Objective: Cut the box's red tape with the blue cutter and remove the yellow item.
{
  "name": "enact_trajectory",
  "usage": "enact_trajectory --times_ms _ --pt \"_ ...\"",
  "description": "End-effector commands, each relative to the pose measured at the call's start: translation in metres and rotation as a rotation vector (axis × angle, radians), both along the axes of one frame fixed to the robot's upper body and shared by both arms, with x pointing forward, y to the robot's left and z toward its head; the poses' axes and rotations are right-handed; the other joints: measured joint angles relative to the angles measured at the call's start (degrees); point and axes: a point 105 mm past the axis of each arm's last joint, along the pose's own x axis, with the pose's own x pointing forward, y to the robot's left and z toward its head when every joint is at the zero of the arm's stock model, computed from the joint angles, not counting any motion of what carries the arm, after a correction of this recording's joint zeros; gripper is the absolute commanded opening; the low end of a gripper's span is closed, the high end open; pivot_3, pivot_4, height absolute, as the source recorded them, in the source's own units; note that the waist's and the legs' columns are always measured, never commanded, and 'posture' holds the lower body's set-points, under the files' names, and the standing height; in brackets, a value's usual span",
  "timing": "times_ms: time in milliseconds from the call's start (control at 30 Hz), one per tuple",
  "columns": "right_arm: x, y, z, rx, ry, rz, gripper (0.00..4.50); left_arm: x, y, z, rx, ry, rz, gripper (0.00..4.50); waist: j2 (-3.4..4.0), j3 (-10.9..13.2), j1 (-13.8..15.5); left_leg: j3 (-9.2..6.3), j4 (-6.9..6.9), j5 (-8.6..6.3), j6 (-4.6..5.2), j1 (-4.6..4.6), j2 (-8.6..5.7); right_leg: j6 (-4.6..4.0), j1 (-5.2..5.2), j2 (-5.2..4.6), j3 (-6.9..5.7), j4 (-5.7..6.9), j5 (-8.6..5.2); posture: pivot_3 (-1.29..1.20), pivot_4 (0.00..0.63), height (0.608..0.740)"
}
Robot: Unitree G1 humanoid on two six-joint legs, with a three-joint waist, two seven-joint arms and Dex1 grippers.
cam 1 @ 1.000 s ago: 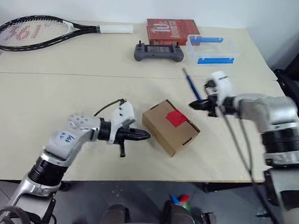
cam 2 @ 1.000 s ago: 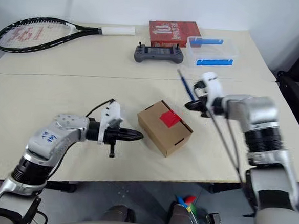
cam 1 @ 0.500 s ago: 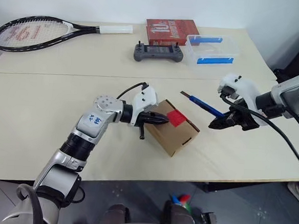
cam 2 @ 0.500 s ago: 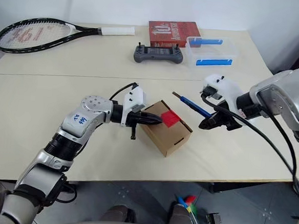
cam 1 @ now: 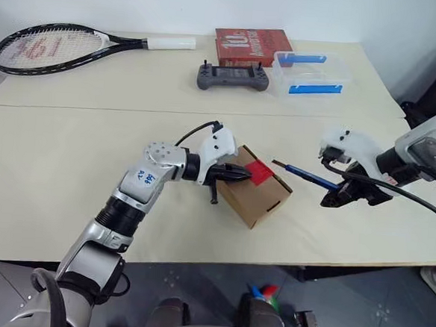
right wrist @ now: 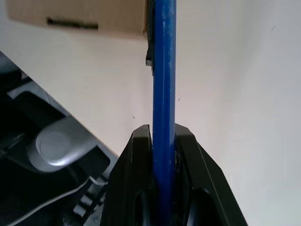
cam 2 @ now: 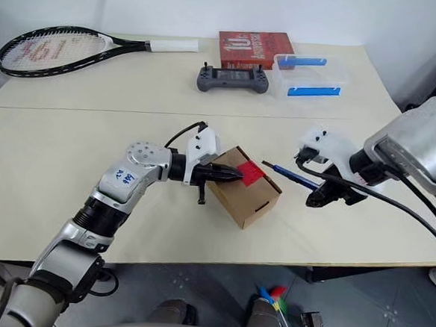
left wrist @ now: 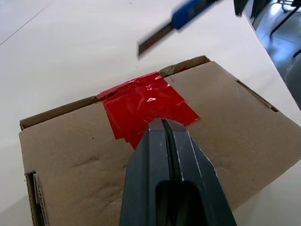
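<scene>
Box: the box [cam 1: 257, 193], brown corrugated cardboard, lies on the front half of the desk [cam 1: 46, 166], turned so one corner faces the desk's front edge; dark slot cut-outs show in its near side.
Red tape: the red tape [left wrist: 146, 107] is a glossy, slightly wrinkled patch across the flap seam on top of the box, near its far edge.
Left fingers: the left gripper [cam 1: 241, 176] comes in from the robot's left with its two black fingers [left wrist: 160, 141] pressed together, nothing between them; in the left wrist view their tips lie over the box's top at the near edge of the tape.
Blue cutter: the blue cutter [cam 1: 312, 177] is in the air to the robot's right of the box; its dark blade end points toward the tape and stops just short of the box, not touching it.
Right fingers: the right gripper [cam 1: 344, 198] is clamped on the cutter's blue body; the right wrist view shows the shaft pinched between the two fingers [right wrist: 136, 160].
Rear of desk: a tennis racket [cam 1: 58, 44] at the far left, a grey handheld controller [cam 1: 232, 77] in the middle, a red printed box [cam 1: 251, 44] behind it, and a clear container [cam 1: 310, 73] with blue clips just beside the red box.
Yellow item: cannot tell; the box's flaps are down.
</scene>
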Motion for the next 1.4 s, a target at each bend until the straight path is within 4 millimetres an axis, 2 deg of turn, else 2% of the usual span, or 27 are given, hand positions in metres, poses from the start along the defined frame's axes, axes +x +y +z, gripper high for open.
enact_trajectory --times_ms 33,633,1000,1400 --pt "0.003 0.002 0.007 -0.006 -0.027 0.0 0.16 -0.002 -0.001 -0.013 0.021 0.028 0.012 0.0 0.0 0.0 0.1 0.0 0.0 0.0 0.0 0.0 0.0 0.0 0.0 0.0 0.0 0.0 0.0 0.0 0.15 0.74" --pt "0.02 0.005 0.001 -0.083 0.004 -0.038 0.16 -0.008 -0.009 -0.014 -0.014 0.036 0.021 0.0 0.0 0.0 0.6 0.0 0.03 0.0 0.0 0.0 0.0 0.0 0.0 0.0 -0.02 0.04 0.0 0.0 0.15 0.74" --pt "0.003 0.008 0.002 -0.133 0.143 0.01 0.16 -0.01 -0.011 -0.021 -0.035 0.052 0.048 0.0 0.01 0.0 0.6 -0.06 0.05 0.0 0.0 0.0 -0.01 0.0 0.02 0.0 -0.03 0.04 0.0 0.0 0.15 0.74" --pt "0.0 -0.001 -0.003 -0.212 0.22 -0.018 0.16 -0.011 -0.014 -0.023 -0.065 0.072 0.087 0.0 0.0 0.0 0.6 -0.12 0.08 0.0 0.0 -0.02 -0.01 0.0 0.04 0.0 -0.05 0.03 0.0 0.0 0.15 0.74"
